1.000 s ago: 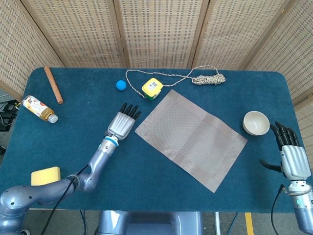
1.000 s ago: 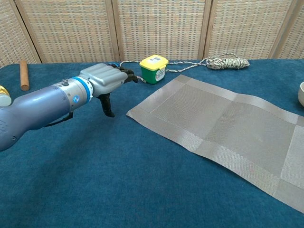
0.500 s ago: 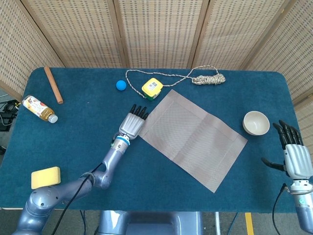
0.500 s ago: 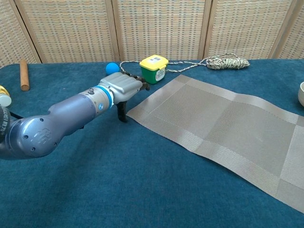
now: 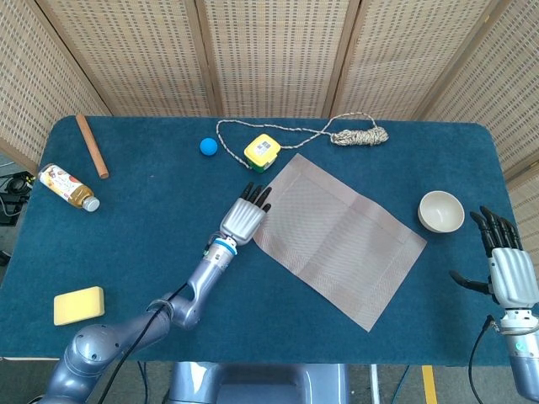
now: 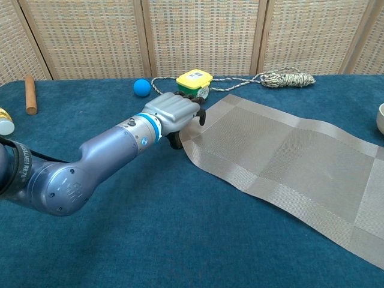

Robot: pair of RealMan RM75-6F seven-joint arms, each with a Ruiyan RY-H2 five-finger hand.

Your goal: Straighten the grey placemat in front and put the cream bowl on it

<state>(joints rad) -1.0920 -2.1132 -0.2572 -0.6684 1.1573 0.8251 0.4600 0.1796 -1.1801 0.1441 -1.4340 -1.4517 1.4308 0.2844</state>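
From the head view, we see our left hand [image 5: 242, 219] on the near left corner of the crooked grey placemat [image 5: 341, 236], fingers partly curled. The cream bowl [image 5: 441, 210] sits just ahead of our spread, empty right hand [image 5: 508, 273]. From the chest view, the placemat looks thin and bendy; we think corners slide best.

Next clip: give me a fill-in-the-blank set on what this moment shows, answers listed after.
1. The left robot hand touches the ____ corner of the grey placemat.
2. The cream bowl sits on the blue table, to the ____ of the placemat.
3. The right robot hand holds ____.
4. The small ball near the yellow box is ____.

Answers: left; right; nothing; blue
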